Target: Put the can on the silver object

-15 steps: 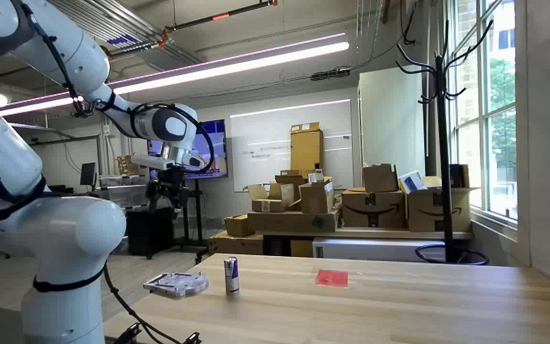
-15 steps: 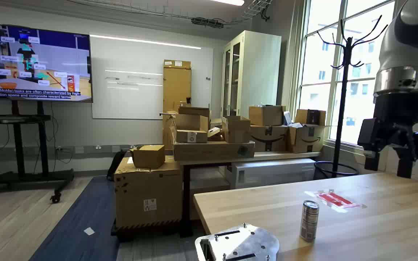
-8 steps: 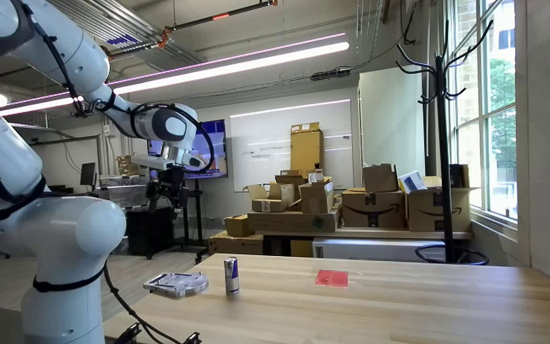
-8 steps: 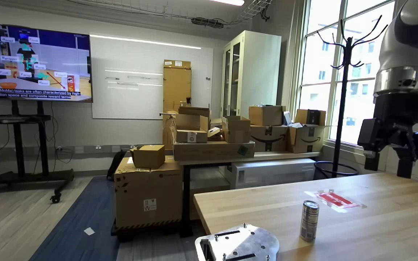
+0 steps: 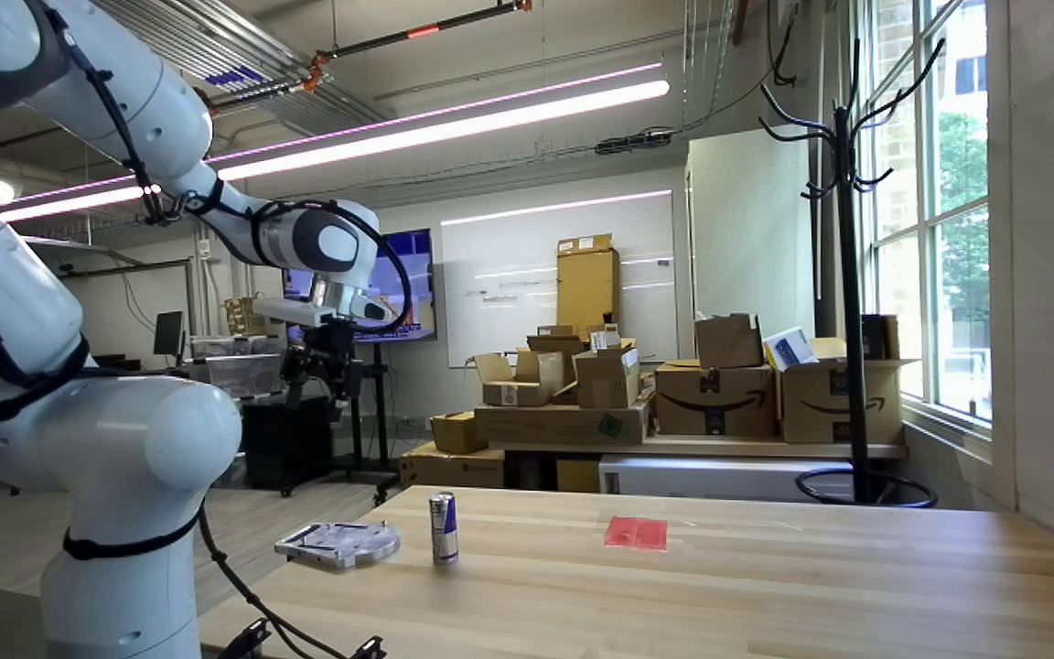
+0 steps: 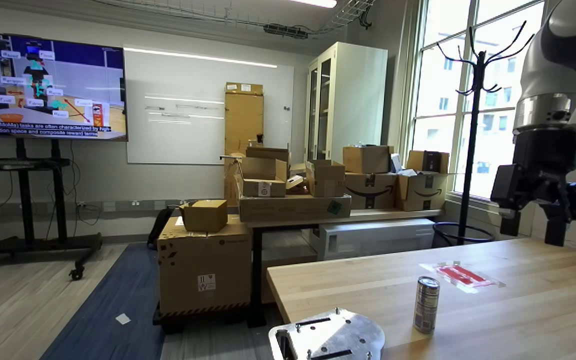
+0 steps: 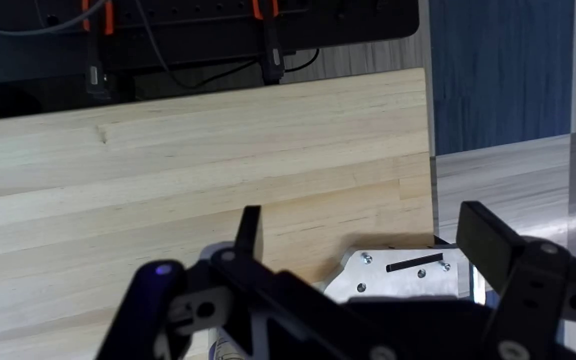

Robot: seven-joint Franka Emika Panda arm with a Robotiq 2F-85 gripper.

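One slim can (image 5: 444, 528) upright on wooden table (image 5: 765, 586), near flat silver object (image 5: 338, 544); gripper (image 6: 532, 231) higher up, fingers (image 7: 485, 242) wide apart.

The screen (image 6: 47, 86) reads "often characterized by" and "composite reward terms"; two cardboard boxes (image 5: 692, 421) bear smile arrows (image 5: 715, 405)

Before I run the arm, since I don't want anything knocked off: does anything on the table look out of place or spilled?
Yes: the silver object seems to jut past the edge of the table in the wrist view, so it may be less steady. The can stands upright, and I see no spill.
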